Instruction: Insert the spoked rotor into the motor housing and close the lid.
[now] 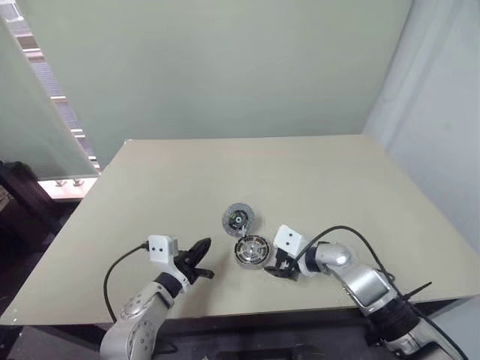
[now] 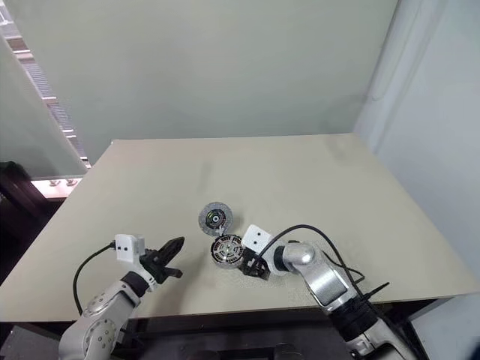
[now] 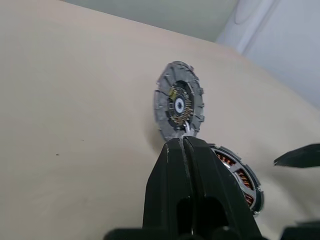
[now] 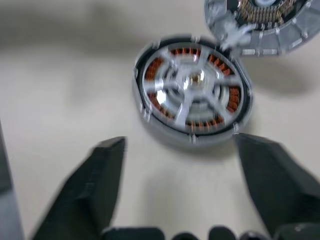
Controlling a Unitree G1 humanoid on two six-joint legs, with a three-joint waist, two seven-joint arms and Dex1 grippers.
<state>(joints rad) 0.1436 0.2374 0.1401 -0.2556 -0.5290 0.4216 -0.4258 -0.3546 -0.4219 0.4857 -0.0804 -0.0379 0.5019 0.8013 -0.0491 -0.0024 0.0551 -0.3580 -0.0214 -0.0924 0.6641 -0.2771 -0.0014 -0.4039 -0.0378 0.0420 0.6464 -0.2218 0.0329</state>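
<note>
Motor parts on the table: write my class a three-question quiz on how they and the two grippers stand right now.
1. True or false: the right gripper is shut on the housing.
2. Which lies farther from the robot on the table? A: the lid. B: the housing.
3. Fill in: the left gripper is ____ (open or shut).

Key:
1. False. Its jaws stand wide open, just short of the housing.
2. A.
3. Shut.
</note>
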